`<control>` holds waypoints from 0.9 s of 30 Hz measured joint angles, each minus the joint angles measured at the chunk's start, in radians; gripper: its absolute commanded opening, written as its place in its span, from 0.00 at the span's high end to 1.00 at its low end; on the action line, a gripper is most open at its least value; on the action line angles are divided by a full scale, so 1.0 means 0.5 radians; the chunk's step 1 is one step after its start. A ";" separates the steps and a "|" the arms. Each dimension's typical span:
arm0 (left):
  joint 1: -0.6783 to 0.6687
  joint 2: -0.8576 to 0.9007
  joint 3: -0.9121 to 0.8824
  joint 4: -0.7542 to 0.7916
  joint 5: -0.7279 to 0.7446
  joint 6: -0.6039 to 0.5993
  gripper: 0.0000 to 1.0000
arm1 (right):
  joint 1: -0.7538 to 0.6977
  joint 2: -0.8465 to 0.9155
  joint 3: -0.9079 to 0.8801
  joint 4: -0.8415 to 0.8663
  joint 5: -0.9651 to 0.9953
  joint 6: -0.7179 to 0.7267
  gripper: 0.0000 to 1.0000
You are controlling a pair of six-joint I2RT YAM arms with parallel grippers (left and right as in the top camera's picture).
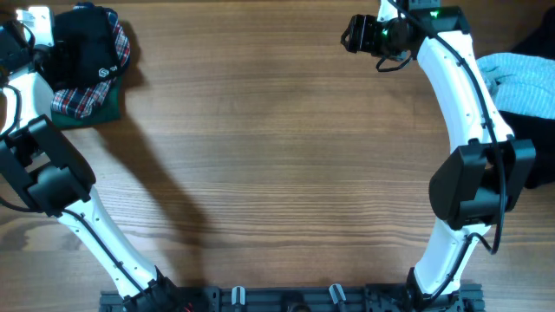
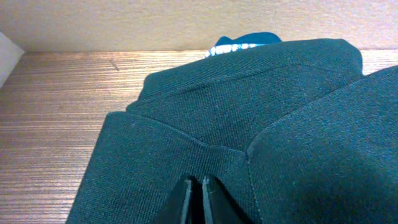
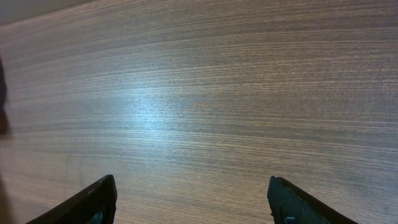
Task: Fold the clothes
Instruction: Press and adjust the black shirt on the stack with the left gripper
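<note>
A stack of clothes lies at the table's far left: a black garment on top, a red plaid piece and a dark green one under it. My left gripper is shut, its tips at the black garment; no fabric shows between the fingers. A blue patterned piece peeks out behind it. My right gripper is open and empty above bare wood at the far middle-right, and it also shows in the right wrist view.
A light blue garment lies on dark clothes at the right edge, behind the right arm. The wooden table spans the middle. A rail with clips runs along the front edge.
</note>
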 measured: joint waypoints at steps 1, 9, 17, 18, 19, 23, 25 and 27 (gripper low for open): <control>0.000 0.000 0.000 0.007 0.004 0.000 0.88 | 0.000 0.000 0.000 0.000 0.000 0.000 0.22; 0.006 -0.050 -0.007 -0.016 0.124 -0.040 0.78 | 0.000 0.000 0.000 0.000 -0.001 0.000 0.21; -0.127 -0.229 -0.016 -0.121 0.201 -0.085 0.61 | 0.000 0.000 0.000 0.000 0.000 -0.001 0.21; -0.159 -0.241 -0.016 -0.130 0.204 -0.084 0.61 | 0.000 0.000 0.000 0.000 0.000 0.000 0.21; -0.183 -0.248 -0.016 -0.146 0.204 -0.084 0.61 | 0.000 0.000 0.000 0.000 0.000 -0.001 0.21; -0.288 -0.252 -0.017 -0.262 0.176 -0.035 0.62 | 0.000 0.000 0.000 -0.001 0.000 -0.008 0.21; -0.311 -0.252 -0.017 -0.294 0.119 0.004 0.63 | 0.000 0.000 0.000 -0.001 0.000 -0.010 0.20; -0.307 -0.252 -0.017 -0.327 0.076 0.045 0.65 | 0.000 0.000 0.000 -0.001 0.000 -0.010 0.20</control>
